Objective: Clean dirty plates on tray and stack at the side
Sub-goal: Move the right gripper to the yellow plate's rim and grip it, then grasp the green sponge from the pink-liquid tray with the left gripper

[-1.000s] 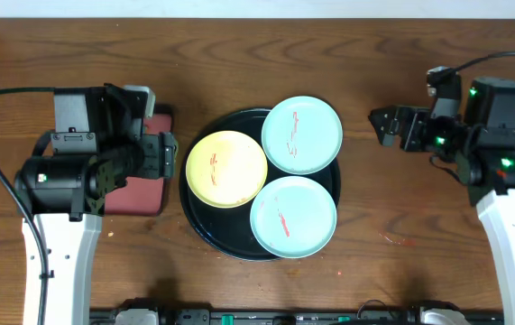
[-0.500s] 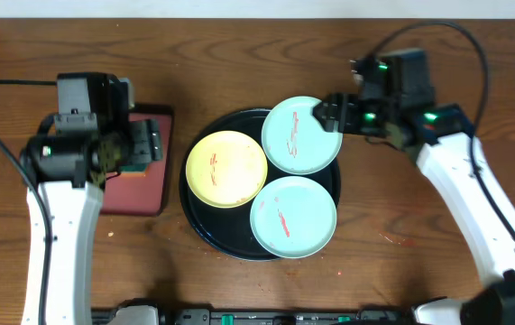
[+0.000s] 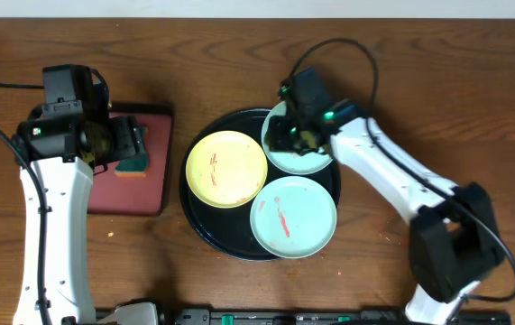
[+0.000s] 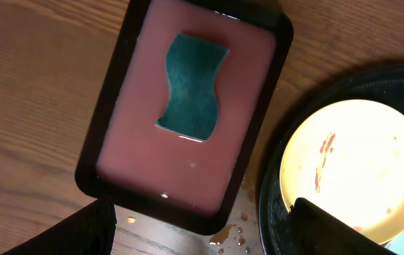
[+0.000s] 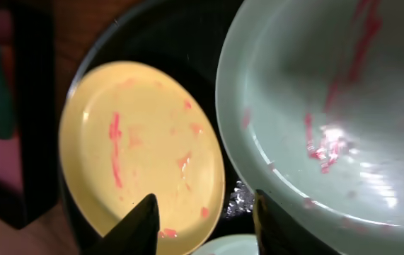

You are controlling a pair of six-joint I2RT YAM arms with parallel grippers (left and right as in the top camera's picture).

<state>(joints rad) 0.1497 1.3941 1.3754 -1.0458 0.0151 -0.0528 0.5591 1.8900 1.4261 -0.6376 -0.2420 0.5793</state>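
right gripper (image 5: 203, 204), jaws apart, is coming down above the upper mint plate (image 5: 308, 85); a shallow bite could flip it onto the yellow plate (image 5: 145, 142)

Three smeared plates (image 3: 226, 168) lie on black tray (image 3: 205, 236).

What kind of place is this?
Probably a robot test bench staged for dishwashing, not a real kitchen: two robot arms at a wooden table, three smeared plates on a black tray, a sponge in a red tray.
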